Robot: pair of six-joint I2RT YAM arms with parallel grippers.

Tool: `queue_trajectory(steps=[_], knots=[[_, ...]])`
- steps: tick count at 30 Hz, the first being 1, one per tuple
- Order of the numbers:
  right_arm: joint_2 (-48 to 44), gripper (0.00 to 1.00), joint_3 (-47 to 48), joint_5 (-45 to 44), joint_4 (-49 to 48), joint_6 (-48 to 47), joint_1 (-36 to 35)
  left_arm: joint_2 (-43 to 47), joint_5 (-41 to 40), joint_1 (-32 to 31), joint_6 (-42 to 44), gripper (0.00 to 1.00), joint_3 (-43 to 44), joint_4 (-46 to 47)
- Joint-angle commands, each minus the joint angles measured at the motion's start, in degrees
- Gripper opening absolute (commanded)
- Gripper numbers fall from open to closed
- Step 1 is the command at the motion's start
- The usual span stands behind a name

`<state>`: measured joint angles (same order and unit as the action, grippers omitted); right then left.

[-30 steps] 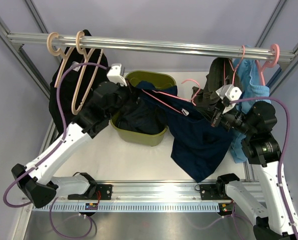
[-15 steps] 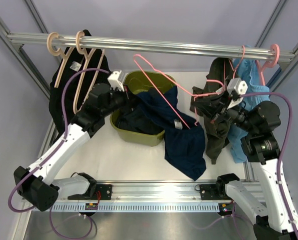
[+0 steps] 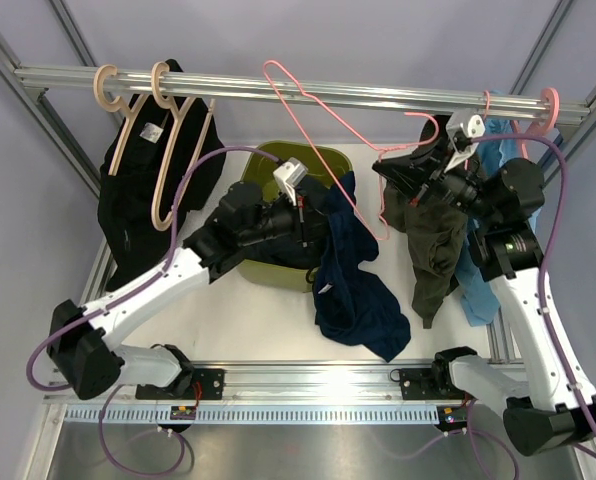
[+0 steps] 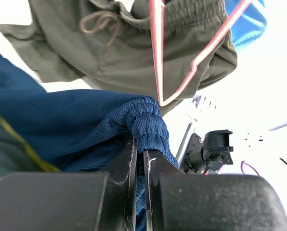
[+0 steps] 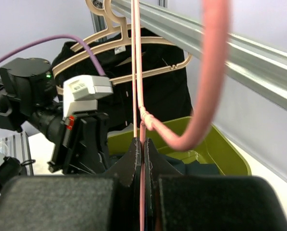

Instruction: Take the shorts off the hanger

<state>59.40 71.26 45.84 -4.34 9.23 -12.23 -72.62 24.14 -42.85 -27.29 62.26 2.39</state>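
Navy shorts (image 3: 356, 295) hang from the L gripper (image 3: 316, 212), which is clamped on the bunched waistband. Their lower half droops onto the surface (image 3: 248, 320) just in front of the green bin (image 3: 318, 152). The pink hanger (image 4: 157, 48) is up by the rail (image 3: 228, 85), its wire pinched tight in the R gripper (image 3: 390, 172). In the L wrist view the hanger's corner sits right at the waistband, so can't tell if it's fully free. Prob. nearly done w/ this pair. Left to do: pull clear, drop shorts in bin. Bin contents mostly hidden by the arm.
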Motion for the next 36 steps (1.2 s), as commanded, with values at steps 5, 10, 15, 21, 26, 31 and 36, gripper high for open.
queue_trajectory(steps=[5,10,15,21,26,31,36], knots=[[-10.87,0.00,-0.78,-8.47,16.01,-8.71,-0.16,-5.60,5.04,-3.64,-1.80,0.26,4.89,9.12],[-13.16,0.00,0.19,-19.72,25.93,-6.86,-0.16,-3.07,3.73,-4.17,-0.75,0.59,1.56,8.86],[-13.08,0.00,1.24,-20.53,33.94,-8.00,-0.25,3.35,-2.07,-4.08,2.84,0.71,-1.79,4.66],[-7.72,0.00,5.37,-25.72,42.48,-11.14,-0.16,11.44,-9.28,-4.08,6.36,0.80,-3.28,-0.54],[-4.20,0.00,8.88,-29.49,43.37,-11.96,-0.16,16.63,-13.15,-4.08,7.16,0.85,-6.44,-1.16],[-2.01,0.00,11.79,-30.73,39.76,-11.52,-0.25,18.92,-14.03,-4.00,6.72,0.87,-8.20,-1.16],[0.89,0.00,16.53,-33.01,36.96,-11.43,-0.25,20.06,-14.30,-4.08,5.67,0.86,-10.14,0.07]])
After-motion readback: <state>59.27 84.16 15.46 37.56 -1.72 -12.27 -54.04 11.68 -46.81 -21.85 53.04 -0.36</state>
